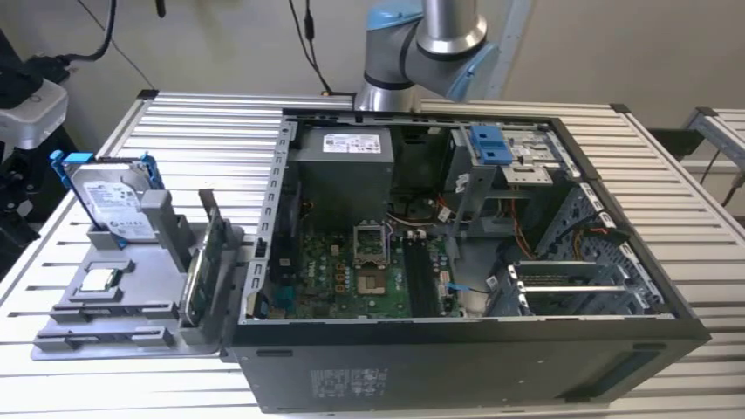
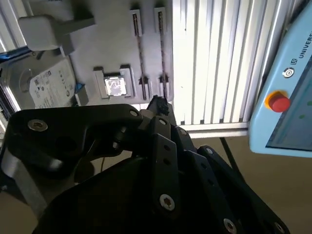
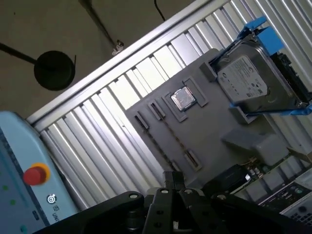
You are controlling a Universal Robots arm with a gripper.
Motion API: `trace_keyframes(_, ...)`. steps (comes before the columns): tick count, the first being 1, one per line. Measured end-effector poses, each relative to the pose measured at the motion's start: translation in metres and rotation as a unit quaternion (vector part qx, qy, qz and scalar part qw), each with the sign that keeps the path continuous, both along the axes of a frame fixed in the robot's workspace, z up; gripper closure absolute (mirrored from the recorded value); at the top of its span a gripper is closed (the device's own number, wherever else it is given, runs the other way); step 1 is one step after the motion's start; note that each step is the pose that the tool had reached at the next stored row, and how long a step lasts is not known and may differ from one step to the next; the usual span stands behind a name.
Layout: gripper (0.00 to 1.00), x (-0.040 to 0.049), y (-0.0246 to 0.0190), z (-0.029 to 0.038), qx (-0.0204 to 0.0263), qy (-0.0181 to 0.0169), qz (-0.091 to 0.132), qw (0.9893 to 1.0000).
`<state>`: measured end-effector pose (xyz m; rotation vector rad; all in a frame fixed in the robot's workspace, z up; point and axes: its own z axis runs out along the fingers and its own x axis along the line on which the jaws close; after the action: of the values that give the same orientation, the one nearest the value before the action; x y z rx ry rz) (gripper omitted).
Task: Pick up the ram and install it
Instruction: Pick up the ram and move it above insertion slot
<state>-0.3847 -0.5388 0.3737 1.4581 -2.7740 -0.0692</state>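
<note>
Closed, empty claw (image 3: 173, 177) hangs above the grey tray (image 3: 212, 124) mid-frame; I cannot single out the ram, so align squarely first.

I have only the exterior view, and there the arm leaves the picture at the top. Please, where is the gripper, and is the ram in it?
Observer: In both wrist views the gripper hangs high above the table, over or near the gray tray's edge.
Operator: Does it hold something?
Observer: No. It is shut, with nothing in it.
Operator: Is anything beside the table that my view misses?
Observer: Yes: a pale blue pendant with a red button, past the table's edge.
</note>
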Motion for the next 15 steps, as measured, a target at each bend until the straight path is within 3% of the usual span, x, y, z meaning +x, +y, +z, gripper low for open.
trace_keyframes(7, 0.89, -0.0001, 0.0002, -0.0015, -0.0047, -0.0045, 0.045, 0.9989)
trace_keyframes(11, 0.89, -0.0001, 0.0003, -0.0025, -0.0085, -0.0101, 0.069, 0.9975)
trace_keyframes(15, 0.89, 0.0000, 0.0004, -0.0034, -0.0112, -0.0147, 0.095, 0.9953)
